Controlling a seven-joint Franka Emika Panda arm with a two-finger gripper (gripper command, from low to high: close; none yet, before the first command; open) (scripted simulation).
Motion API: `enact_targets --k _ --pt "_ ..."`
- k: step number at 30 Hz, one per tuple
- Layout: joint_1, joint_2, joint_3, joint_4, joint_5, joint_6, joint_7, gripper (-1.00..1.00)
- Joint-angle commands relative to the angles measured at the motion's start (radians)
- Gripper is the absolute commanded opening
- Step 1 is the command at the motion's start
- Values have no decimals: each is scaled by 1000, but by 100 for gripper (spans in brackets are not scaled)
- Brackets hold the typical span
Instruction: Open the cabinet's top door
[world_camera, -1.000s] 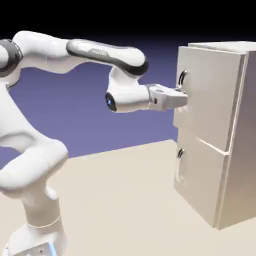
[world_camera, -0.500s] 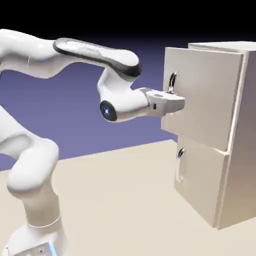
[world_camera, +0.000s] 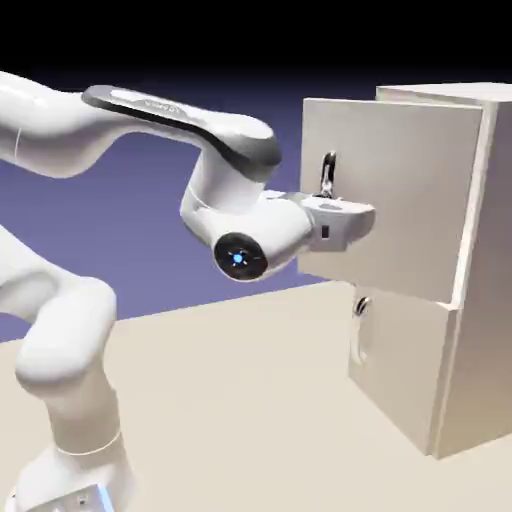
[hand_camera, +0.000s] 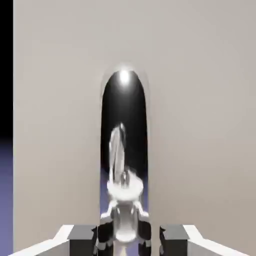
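The cabinet (world_camera: 480, 300) stands at the right end of the beige table (world_camera: 240, 400), a tall beige-white box with two flat doors stacked on its front. The top door (world_camera: 410, 190) is swung partly outward from the cabinet's front, its free edge standing clear of the box toward the arm while its far edge stays at the cabinet's right corner. Below it, the bottom door (world_camera: 400, 370) lies flush against the cabinet, its small curved handle (world_camera: 360, 320) near its upper left corner. The white arm (world_camera: 150, 130) reaches across toward the cabinet from the left, and its gripper (world_camera: 345, 212) sits against the top door's face, clamped tight on the long curved silver handle (world_camera: 327, 175), whose upper end rises above the hand. In the hand view the door panel fills nearly everything as flat beige, the mirror-bright handle (hand_camera: 124, 145) runs up the middle as a tall arch, and the grey fingertips (hand_camera: 82, 235) sit at the bottom edge on both sides of the bar's lower end, pinching it between them.
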Motion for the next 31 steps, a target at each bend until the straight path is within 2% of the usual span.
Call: enact_targets --k 1,12,28,29,31 --pt "-5 15 -28 11 -38 -43 2 -100" --pt "-12 282 -291 245 -364 -521 -34 -100" --pt "-32 803 -447 785 -532 -1158 -184 -100" --pt "-32 803 -447 785 -532 -1158 -184 100" --pt "-47 836 -456 823 -526 -1187 -189 100"
